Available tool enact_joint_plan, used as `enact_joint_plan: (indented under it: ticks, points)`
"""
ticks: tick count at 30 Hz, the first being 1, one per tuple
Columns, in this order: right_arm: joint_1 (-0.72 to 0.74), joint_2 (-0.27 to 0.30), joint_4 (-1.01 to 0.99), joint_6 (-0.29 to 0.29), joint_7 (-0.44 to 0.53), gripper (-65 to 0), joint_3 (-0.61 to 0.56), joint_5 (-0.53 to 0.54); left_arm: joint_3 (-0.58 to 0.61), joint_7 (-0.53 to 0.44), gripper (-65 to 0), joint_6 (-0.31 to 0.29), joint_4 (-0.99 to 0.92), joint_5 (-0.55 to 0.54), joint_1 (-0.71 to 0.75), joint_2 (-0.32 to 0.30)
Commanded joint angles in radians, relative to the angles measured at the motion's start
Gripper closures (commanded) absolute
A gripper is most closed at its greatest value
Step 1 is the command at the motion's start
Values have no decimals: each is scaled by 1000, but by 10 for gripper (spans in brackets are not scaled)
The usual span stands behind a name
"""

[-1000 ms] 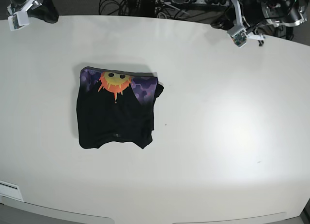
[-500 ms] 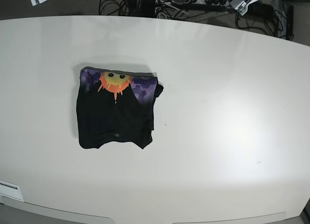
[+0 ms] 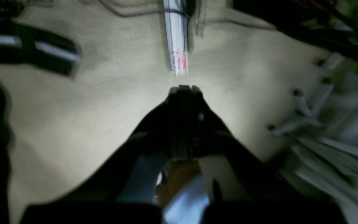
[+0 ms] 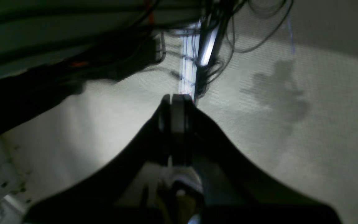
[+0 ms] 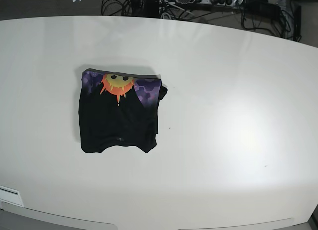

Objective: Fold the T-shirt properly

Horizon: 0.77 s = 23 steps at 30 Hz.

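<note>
With both claws pressed together and empty, the folded T-shirt (image 5: 119, 112) at nine o'clock on the table (image 5: 238, 101) could slump open at its ragged right edge

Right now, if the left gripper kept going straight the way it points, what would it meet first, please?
Probably the white tube with a red label lying on the carpeted floor just ahead of the shut left gripper. The wrist view is blurred, so depth is uncertain.

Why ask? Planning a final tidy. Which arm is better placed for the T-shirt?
Right, probably: the T-shirt lies on that arm's side of the table. Right claw and left claw are both shut.
</note>
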Motion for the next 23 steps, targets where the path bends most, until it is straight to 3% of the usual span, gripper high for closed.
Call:
enact_joint_plan:
  ticks: [1, 3, 7, 9, 12, 15, 20, 23]
  points:
    - [17, 9, -43, 1, 51, 0, -10, -28, 31, -72, 0, -2, -50, 43, -26, -10]
    - [87, 9, -166, -14, 170, 0, -40, -100, 103, -233, 0, 43, -169, 164, -101, 5]
    - [234, 6, -397, -106, 323, 0, -129, -195, 229, -420, 0, 252, -346, 314, -220, 80]
    - [306, 0, -492, -174, 354, 0, -189, -240, 287, -482, 0, 342, -402, 333, -261, 125]
    - [398, -18, -594, -273, 376, 0, -275, -273, 356, -526, 0, 422, -447, 301, -299, 183]
    - [451, -45, -628, -328, 386, 0, -337, -274, 389, -529, 0, 471, -451, 253, -313, 222]
    - [486, -110, -629, -362, 383, 0, -386, -278, 391, -527, 0, 468, -451, 253, -321, 249]
    - [489, -148, -628, -365, 396, 0, -402, -346, 391, -529, 0, 468, -450, 233, -321, 253]
